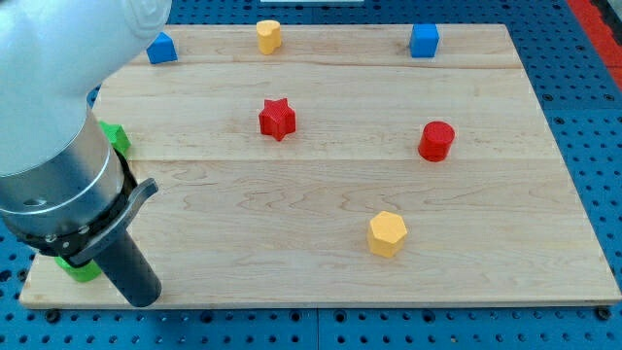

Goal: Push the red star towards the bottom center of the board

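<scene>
The red star [277,119] lies on the wooden board [292,204], above the centre and a little to the view's left. My tip [146,299] is at the board's bottom left corner, far from the star, below and to its left. The rod slants down from the large arm body that covers the view's left side. The tip touches no block, though a green block [78,268] sits just to its left, partly hidden by the rod.
A red cylinder [436,141] lies right of the star. A yellow hexagon [387,233] sits at lower right of centre. Along the top edge are a blue block [161,48], a yellow block [268,36] and a blue cube [424,41]. Another green block [117,138] is at the left edge.
</scene>
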`<move>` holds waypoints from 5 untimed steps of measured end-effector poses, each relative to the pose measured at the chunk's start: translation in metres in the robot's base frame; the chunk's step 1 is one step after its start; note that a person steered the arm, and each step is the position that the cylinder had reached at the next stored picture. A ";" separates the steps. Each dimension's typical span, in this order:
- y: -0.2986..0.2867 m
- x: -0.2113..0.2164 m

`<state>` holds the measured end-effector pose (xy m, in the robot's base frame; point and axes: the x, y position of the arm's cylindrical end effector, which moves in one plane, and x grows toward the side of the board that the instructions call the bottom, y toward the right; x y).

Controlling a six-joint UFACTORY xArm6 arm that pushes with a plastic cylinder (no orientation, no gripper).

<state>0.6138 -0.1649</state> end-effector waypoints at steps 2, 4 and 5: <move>0.000 -0.011; 0.037 -0.061; 0.039 -0.048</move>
<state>0.5655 -0.1259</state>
